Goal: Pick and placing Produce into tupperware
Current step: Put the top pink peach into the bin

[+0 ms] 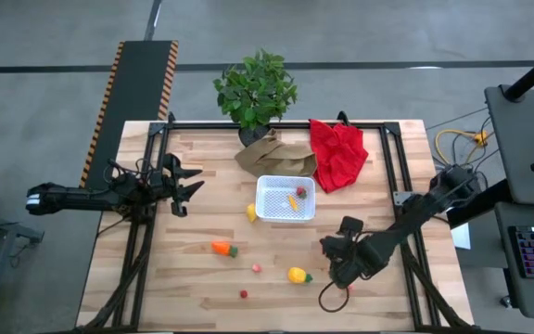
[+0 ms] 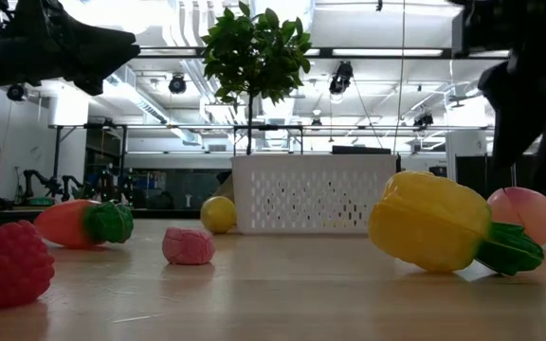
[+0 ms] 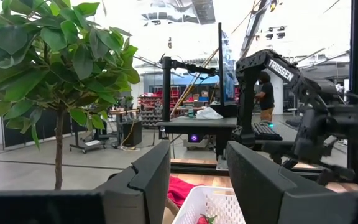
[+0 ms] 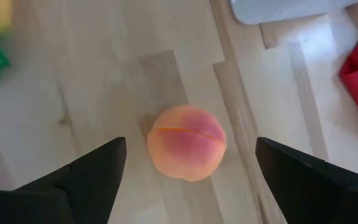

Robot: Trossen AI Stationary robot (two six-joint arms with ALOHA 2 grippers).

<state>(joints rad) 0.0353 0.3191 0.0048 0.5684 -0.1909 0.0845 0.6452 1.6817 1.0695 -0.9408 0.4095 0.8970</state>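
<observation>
The white tupperware (image 1: pixel 286 198) sits at the table's middle with a red and yellow piece (image 1: pixel 295 199) inside. Loose produce rests on the wood: a yellow piece (image 1: pixel 250 212) beside the tupperware, an orange carrot (image 1: pixel 222 248), a small pink piece (image 1: pixel 257 267), a red berry (image 1: pixel 244 294), a yellow green-tipped piece (image 1: pixel 297 275) and a peach (image 4: pixel 186 142). My right gripper (image 4: pixel 191 140) hangs open over the peach, a finger on either side, clear of it. My left gripper (image 1: pixel 196 181) waits open at the left, raised and facing the tupperware (image 3: pixel 210 205).
A potted plant (image 1: pixel 255 88), a crumpled brown cloth and a red cloth (image 1: pixel 338 153) stand along the far edge behind the tupperware. In the low view the yellow piece (image 2: pixel 434 223) lies just beside the peach (image 2: pixel 524 213). Black frame rails run along both table sides.
</observation>
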